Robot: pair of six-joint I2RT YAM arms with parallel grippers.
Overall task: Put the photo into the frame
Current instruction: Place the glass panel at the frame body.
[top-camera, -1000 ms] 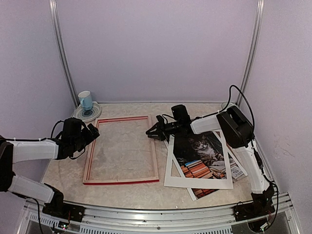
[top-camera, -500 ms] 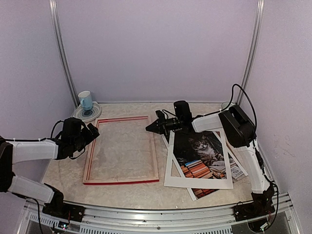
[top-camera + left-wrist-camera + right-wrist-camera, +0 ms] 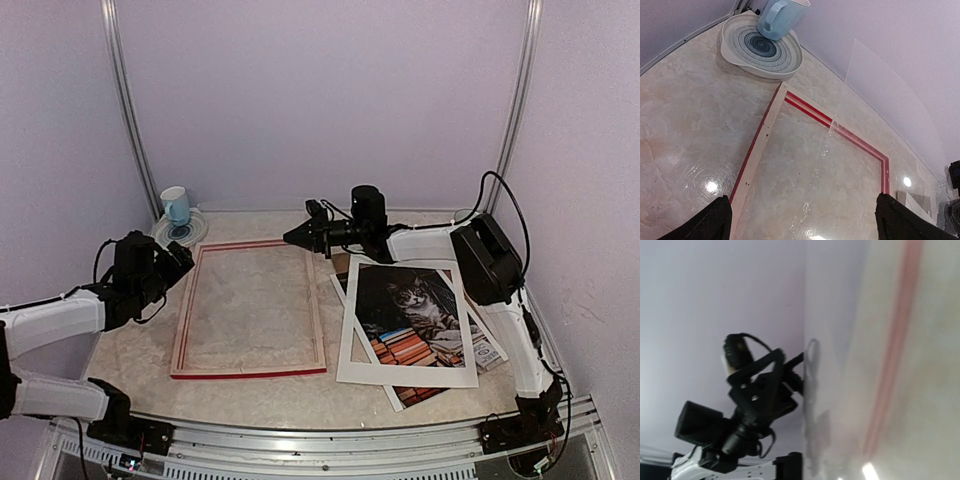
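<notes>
Only the wrist views catch a faint clear sheet (image 3: 875, 95) over the one frame (image 3: 250, 372), lying flat centre-left. The one photo (image 3: 410, 315) lies just right, under a white mat (image 3: 345, 365). The left gripper (image 3: 182, 262) hovers gaping, empty, by the frame's left rail. The outstretched right gripper (image 3: 292, 237) is pinched closed at its far-right corner.

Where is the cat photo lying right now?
In the top view, the photo lies flat on the right side of the table, under a white mat border, just right of the red frame.
</notes>
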